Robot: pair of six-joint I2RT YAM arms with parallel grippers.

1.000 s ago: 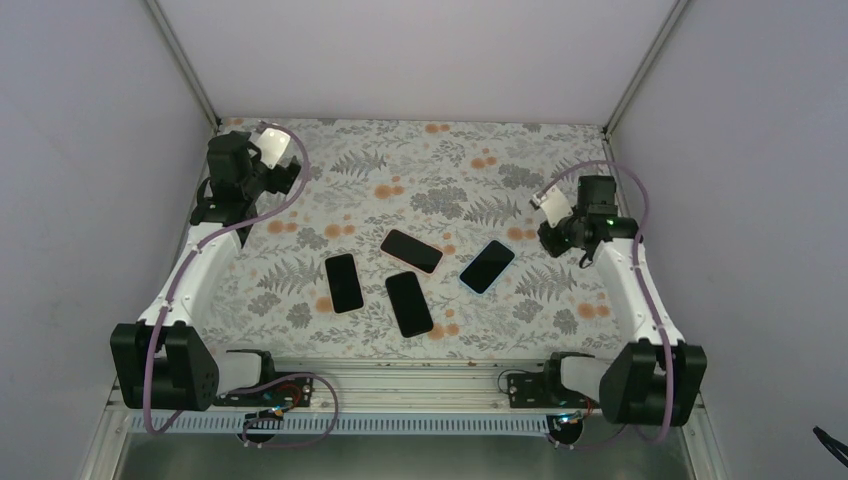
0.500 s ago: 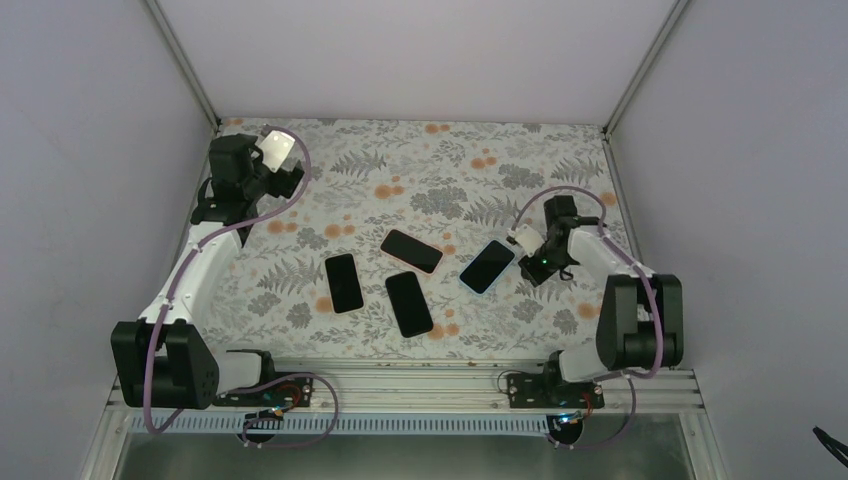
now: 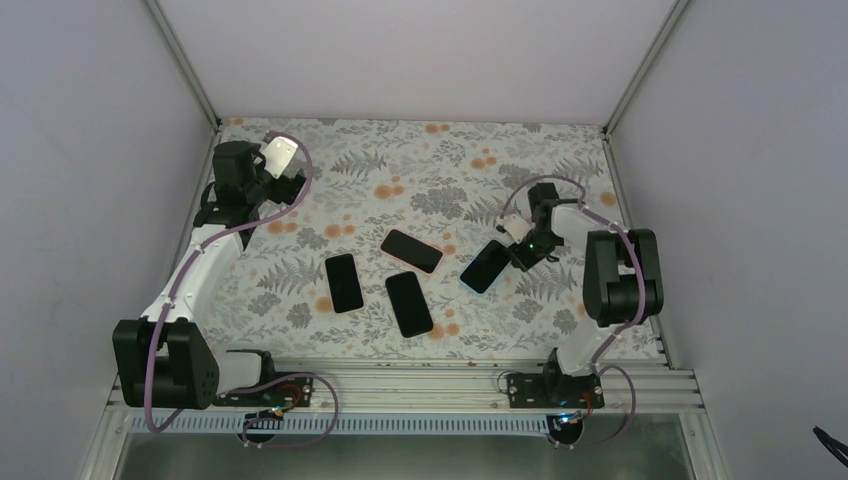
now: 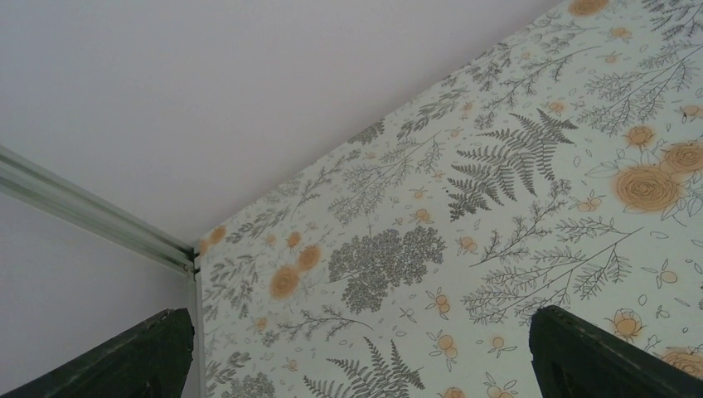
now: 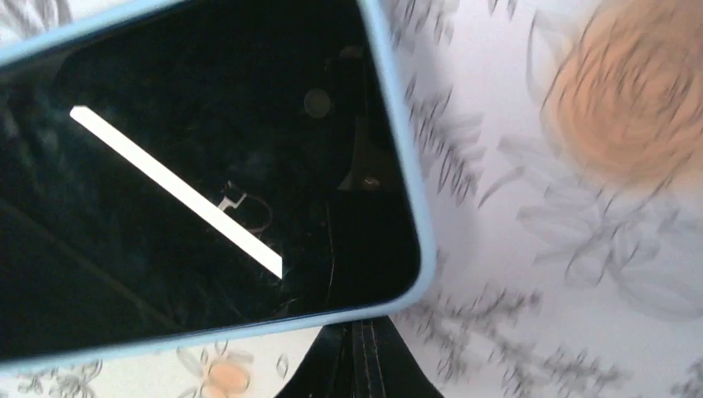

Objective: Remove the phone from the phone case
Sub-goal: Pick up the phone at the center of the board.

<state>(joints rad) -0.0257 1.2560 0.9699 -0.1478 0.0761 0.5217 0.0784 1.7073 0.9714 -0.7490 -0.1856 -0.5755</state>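
Note:
The phone (image 3: 484, 268) lies screen up in a light blue phone case (image 5: 412, 217) at the table's centre right. Its dark screen (image 5: 191, 166) fills the upper left of the right wrist view. My right gripper (image 3: 514, 249) is shut, with both fingers pressed together. Their tips (image 5: 358, 348) meet the case's long edge near a corner, and the rim hides the very ends. My left gripper (image 3: 290, 183) hovers over the far left corner of the table. It is open, its fingers (image 4: 124, 358) wide apart with only the floral mat between them.
Three other dark phones lie left of the cased one: one (image 3: 343, 282) at centre left, one (image 3: 409, 303) nearer the front, one (image 3: 411, 250) behind them. The floral mat (image 3: 440, 180) ends at walls on the left, back and right.
My right arm swung in from the right side down to the cased phone's far end, and its jaws closed. The left gripper barely moved.

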